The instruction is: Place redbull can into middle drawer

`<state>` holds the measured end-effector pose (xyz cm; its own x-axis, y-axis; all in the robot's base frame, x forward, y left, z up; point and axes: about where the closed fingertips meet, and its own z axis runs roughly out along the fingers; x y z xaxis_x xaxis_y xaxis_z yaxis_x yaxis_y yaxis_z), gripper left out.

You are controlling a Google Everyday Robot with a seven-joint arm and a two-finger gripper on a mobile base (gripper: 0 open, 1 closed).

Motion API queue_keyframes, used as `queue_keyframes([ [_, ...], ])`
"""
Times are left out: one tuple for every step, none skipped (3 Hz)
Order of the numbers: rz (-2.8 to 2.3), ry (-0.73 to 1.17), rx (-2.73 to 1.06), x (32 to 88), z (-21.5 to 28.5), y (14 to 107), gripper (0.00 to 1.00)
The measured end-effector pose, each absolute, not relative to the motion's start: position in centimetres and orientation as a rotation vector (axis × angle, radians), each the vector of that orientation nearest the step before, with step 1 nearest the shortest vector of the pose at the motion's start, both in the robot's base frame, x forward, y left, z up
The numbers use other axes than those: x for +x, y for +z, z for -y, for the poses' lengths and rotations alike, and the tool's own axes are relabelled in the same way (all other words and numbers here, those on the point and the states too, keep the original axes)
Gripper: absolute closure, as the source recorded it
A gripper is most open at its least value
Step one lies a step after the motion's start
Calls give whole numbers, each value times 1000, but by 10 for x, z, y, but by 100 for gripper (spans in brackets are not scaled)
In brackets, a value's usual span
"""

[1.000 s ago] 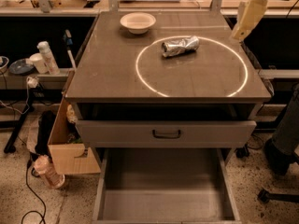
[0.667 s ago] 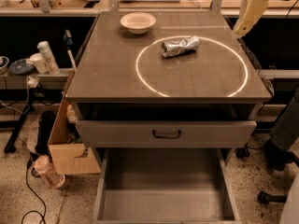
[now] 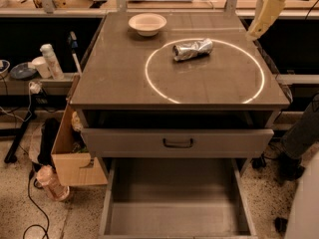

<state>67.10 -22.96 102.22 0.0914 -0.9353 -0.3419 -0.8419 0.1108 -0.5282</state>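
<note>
Redbull can (image 3: 192, 49) on cabinet top (image 3: 119, 78), middle drawer (image 3: 174, 205) open below, my gripper (image 3: 259, 24) above right edge, its opening I cannot tell

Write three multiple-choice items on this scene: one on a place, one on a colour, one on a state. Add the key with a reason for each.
1. Where is the redbull can?
A. on a chair seat
B. on the cabinet top, inside the white ring
C. inside a cup

2. What colour is the bowl?
A. white
B. red
C. black

3. How does the middle drawer stand?
A. pushed shut
B. lifted out and turned over
C. pulled open

Key:
1 B: the can lies on its side within the ring, and the gripper hangs at the top's far right edge, apart from it.
2 A: the bowl at the far left of the top is plainly white.
3 C: the drawer's grey floor and side walls show in full below the handled drawer front.
</note>
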Motion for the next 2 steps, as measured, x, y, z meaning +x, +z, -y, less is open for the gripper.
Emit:
queue_keyframes([
  [-1738, -157, -1745, 679, 231, 1018, 0],
  [-1674, -21, -1738, 681, 229, 1011, 0],
])
